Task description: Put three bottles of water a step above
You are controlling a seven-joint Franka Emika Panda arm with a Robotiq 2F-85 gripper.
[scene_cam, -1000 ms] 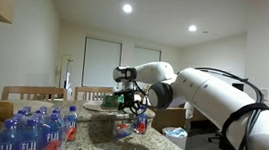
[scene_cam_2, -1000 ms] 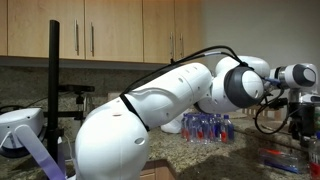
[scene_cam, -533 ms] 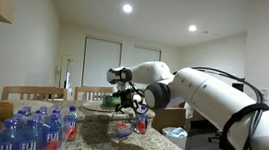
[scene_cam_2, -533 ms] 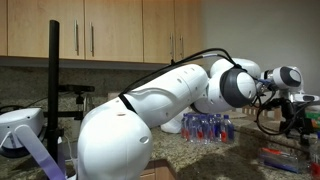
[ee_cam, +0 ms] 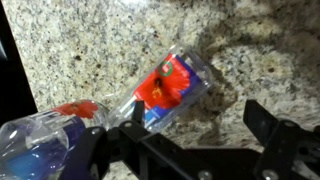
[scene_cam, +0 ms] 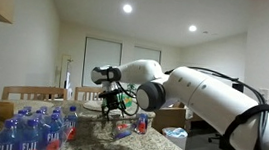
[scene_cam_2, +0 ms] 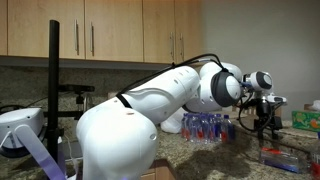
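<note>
Wrist view: pincer (ee_cam: 180,125) spread wide over bottle (ee_cam: 172,85).

Speckled granite countertop (ee_cam: 90,50), loaded.
On it: 1 water bottle (ee_cam: 170,85) lying on its side; upright bottle cluster (scene_cam: 30,129) standing apart from it.

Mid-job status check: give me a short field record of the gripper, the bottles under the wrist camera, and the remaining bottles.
gripper: open, nothing between the fingers, above the counter
nearest bottle: lying on its side, red-and-blue label facing up
second bottle: lower left of the wrist view, partly cut off, stands upright
surface: speckled granite countertop
bottle group: blue-capped bottles standing together
raised step: cannot tell from these views
</note>
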